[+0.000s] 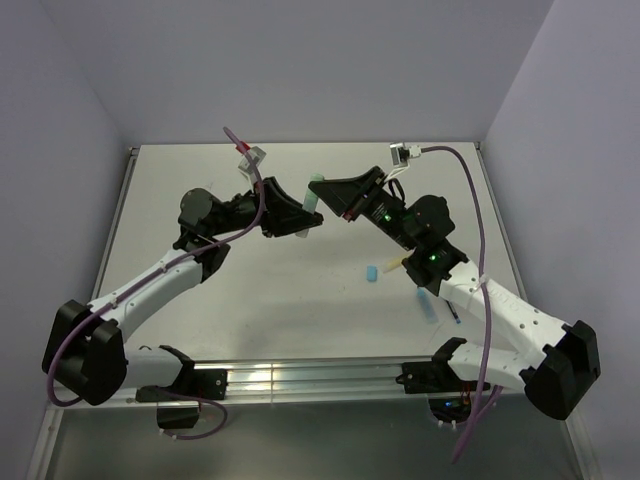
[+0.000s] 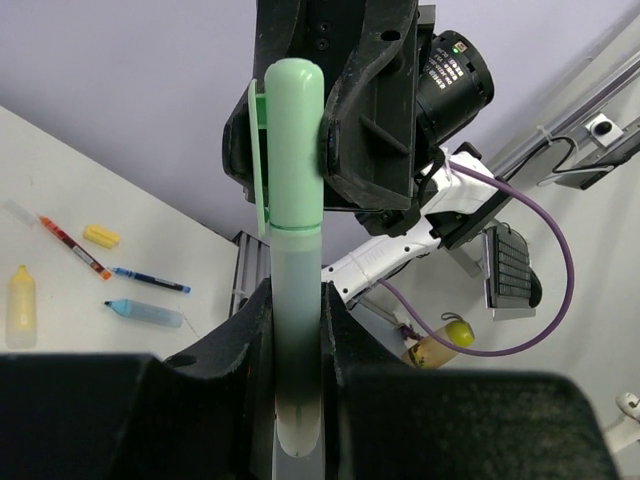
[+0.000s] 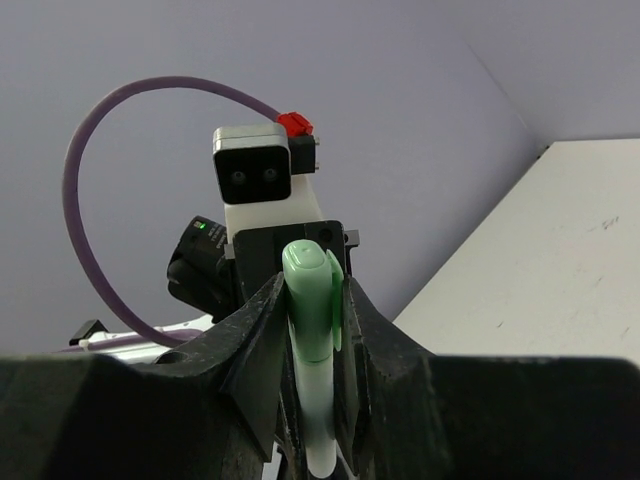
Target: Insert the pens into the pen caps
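Note:
A pale green marker (image 2: 297, 330) is held in the air over the middle of the table, seen small as the green marker (image 1: 315, 193) from above. My left gripper (image 2: 296, 345) is shut on its body. Its green cap (image 2: 293, 140) sits on the marker's upper end, and my right gripper (image 3: 315, 340) is shut on the green cap (image 3: 312, 300). From above, the left gripper (image 1: 300, 217) and right gripper (image 1: 338, 197) meet on either side of the marker. On the table lie a yellow marker (image 2: 20, 305), yellow cap (image 2: 100, 236), red pen (image 2: 75, 247), dark blue pen (image 2: 150, 280) and light blue marker (image 2: 145, 313).
A light blue cap (image 1: 371, 272) lies right of the table's centre, with the light blue marker (image 1: 428, 306) beside my right arm. A metal rail (image 1: 300, 380) runs along the near edge. Walls close the table at the back and sides.

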Robot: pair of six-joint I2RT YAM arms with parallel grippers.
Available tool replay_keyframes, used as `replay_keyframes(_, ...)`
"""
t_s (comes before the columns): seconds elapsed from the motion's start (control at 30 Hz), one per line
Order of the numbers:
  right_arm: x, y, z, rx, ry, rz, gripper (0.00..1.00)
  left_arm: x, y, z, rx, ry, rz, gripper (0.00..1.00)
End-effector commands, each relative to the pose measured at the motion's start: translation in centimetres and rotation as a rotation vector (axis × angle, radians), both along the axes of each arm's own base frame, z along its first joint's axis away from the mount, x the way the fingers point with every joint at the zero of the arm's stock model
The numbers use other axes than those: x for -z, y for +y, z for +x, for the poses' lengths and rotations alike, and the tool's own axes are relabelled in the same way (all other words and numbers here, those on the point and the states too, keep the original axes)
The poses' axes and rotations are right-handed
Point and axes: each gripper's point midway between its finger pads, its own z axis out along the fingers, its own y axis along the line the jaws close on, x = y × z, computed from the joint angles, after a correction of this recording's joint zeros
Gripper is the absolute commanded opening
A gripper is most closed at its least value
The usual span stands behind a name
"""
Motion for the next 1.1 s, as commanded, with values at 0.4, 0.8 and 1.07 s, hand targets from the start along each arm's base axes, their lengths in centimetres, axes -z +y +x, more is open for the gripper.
replay_keyframes(0.4, 4.1, 3.5, -5.0, -0.212, 0.061, -0.178, 0.00, -4.1, 1.0, 1.6, -0.152, -0.140, -0.070, 0.00)
replay_keyframes(0.8, 7.7, 4.4, -8.0, -0.296, 0.045, -0.225, 0.00, -7.7, 1.2, 0.5, -0.114, -0.204, -0.132, 0.00)
replay_keyframes(1.07, 9.9, 5.2, -9.2, -0.343, 0.069, -0.266, 0.00, -9.4, 1.1, 0.5, -0.106, -0.238, -0.141, 0.00)
